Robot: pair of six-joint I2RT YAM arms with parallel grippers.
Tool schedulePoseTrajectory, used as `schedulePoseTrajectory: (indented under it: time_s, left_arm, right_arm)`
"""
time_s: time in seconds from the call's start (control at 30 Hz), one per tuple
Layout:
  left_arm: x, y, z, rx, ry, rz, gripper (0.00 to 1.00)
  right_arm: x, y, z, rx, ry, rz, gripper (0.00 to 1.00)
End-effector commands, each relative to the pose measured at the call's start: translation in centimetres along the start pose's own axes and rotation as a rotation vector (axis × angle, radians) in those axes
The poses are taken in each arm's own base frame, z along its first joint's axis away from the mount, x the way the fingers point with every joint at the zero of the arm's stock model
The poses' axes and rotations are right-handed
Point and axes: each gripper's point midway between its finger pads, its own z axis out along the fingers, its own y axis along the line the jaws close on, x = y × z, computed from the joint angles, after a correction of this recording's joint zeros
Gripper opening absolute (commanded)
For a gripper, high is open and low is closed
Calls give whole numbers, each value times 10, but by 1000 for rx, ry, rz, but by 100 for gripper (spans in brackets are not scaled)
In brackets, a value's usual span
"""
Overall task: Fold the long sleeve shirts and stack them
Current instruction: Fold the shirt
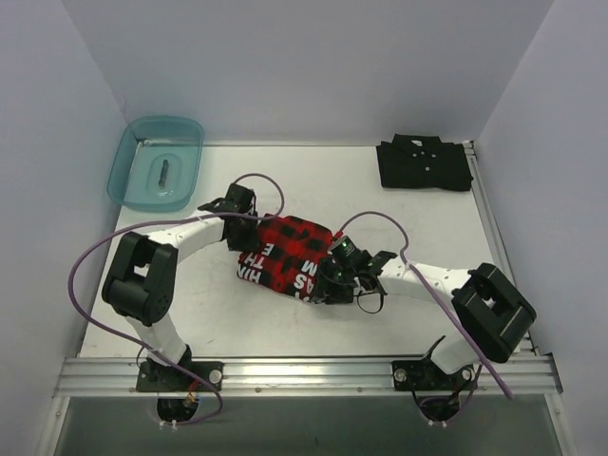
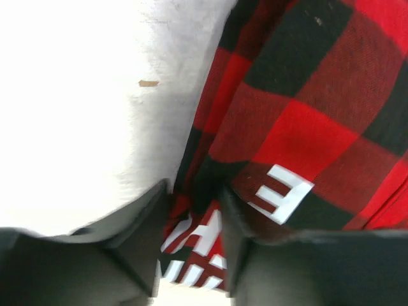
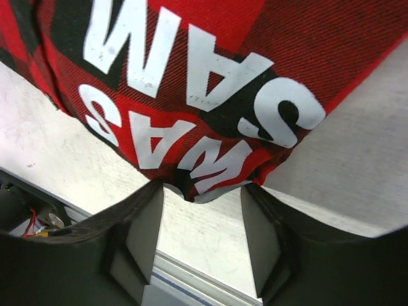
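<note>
Overhead view, read left to right.

Rear left corner: bin [image 1: 133,161], apart from both shirts.

Left of centre: left gripper [image 1: 237,203], at the left edge of the plaid shirt [image 1: 290,249]. From the left wrist view: fingers [image 2: 137,248] set a little apart, plaid edge filling the gap. Clamped or merely straddling, cannot tell.

Centre of table [image 1: 228,323]: plaid shirt, gathered into a compact, uneven bundle. White letters showing along the near side; folds not yet square.

Just right of centre: right gripper [image 1: 334,274], at the near right corner of the bundle. From the right wrist view: fingers [image 3: 143,229] apart, with bare table visible between them. Lettered corner reaching only to the fingertips, so nothing clamped.

Rear right: black shirt [image 1: 423,163], folded flat into a neat rectangle, collar and buttons up, well apart from the plaid shirt.

Progress, as a judgement: about halfway.
- Done: black shirt folded and set aside.
- In hand: finishing or tidying the plaid fold.
- Left: squaring the bundle, then carrying one shirt onto the other for the stack.
- Likely snag: bundle loosening on the lift unless gripped through all layers at both edges.
</note>
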Motion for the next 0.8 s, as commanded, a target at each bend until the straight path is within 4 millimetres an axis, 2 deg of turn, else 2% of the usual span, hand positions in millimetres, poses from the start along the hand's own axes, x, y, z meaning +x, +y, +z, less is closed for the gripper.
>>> schedulePoseTrajectory:
  time_s: [0.0, 0.03, 0.07, 0.13, 0.17, 0.2, 0.23, 0.3, 0.33, 0.4, 0.43, 0.5, 0.53, 0.57, 0.67, 0.7, 0.73, 0.77]
  left_arm:
    - [-12, 7, -25, -29, -19, 109, 52]
    - [-14, 6, -30, -24, -34, 110, 56]
    - [-18, 7, -43, -19, -71, 104, 71]
    - [-20, 4, -58, -3, -104, 108, 81]
    - [-23, 4, -74, -4, -142, 113, 91]
    - [-24, 3, -83, -6, -166, 119, 95]
    - [-25, -5, -102, 17, -216, 145, 97]
    - [-22, -6, -119, 7, -264, 171, 97]
    - [-16, -22, -136, 48, -307, 217, 97]
    - [-3, -33, -147, 66, -337, 277, 97]
    - [9, -51, -158, 112, -359, 330, 97]
    - [25, -69, -164, 135, -379, 395, 97]
    - [34, -77, -165, 143, -387, 438, 97]
    - [53, -100, -171, 178, -404, 526, 98]
    - [78, -131, -170, 174, -435, 674, 98]
    - [97, -147, -172, 199, -437, 748, 97]
    - [107, -153, -161, 172, -424, 814, 97]
    - [108, -162, -159, 161, -442, 836, 97]
  right_arm:
    - [-26, 6, -17, 9, -111, 9, 53]
    - [-26, 2, -23, 24, -112, -1, 57]
    - [-30, 3, -33, 12, -137, -15, 64]
    - [-36, -5, -48, 14, -163, -24, 68]
    - [-36, -11, -53, 19, -169, -19, 72]
    - [-39, -21, -59, 37, -175, 7, 73]
    - [-42, -24, -70, 23, -203, 1, 76]
    - [-39, -38, -80, 41, -210, 14, 78]
    - [-46, -43, -92, 33, -248, 28, 79]
    - [-41, -57, -100, 53, -254, 51, 78]
    - [-46, -61, -110, 43, -293, 74, 79]
    - [-37, -71, -111, 25, -279, 106, 86]
    - [-36, -72, -116, 2, -296, 115, 97]
    - [-37, -77, -119, -9, -305, 155, 100]
    - [-30, -84, -121, -48, -292, 207, 100]
    - [-28, -87, -122, -42, -290, 212, 100]
    - [-27, -89, -124, -35, -303, 216, 100]
    - [-27, -94, -125, -15, -318, 221, 100]
